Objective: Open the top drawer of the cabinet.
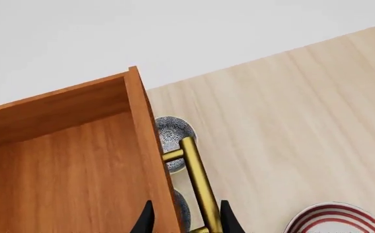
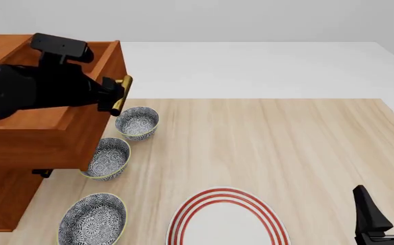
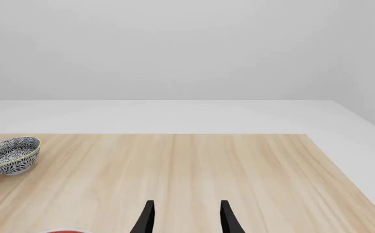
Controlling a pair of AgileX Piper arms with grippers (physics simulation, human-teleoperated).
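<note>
The cabinet (image 2: 6, 196) stands at the table's left edge. Its top drawer (image 2: 47, 135) is slid out to the right and hangs over the bowls; the left wrist view looks into its bare wooden inside (image 1: 71, 170). The brass bar handle (image 2: 123, 93) (image 1: 197, 177) is on the drawer's front. My left gripper (image 2: 114, 98) (image 1: 187, 218) is open, one finger inside the drawer front and the other beyond the handle, so the jaws straddle both. My right gripper (image 2: 386, 212) (image 3: 187, 216) is open and holds nothing, low at the near right.
Three patterned bowls (image 2: 137, 122) (image 2: 108, 157) (image 2: 93, 218) line up beside the cabinet, the middle one partly under the drawer. A red-ringed white plate (image 2: 227, 219) (image 1: 336, 221) lies at the near centre. The right wrist view shows one bowl (image 3: 11, 154).
</note>
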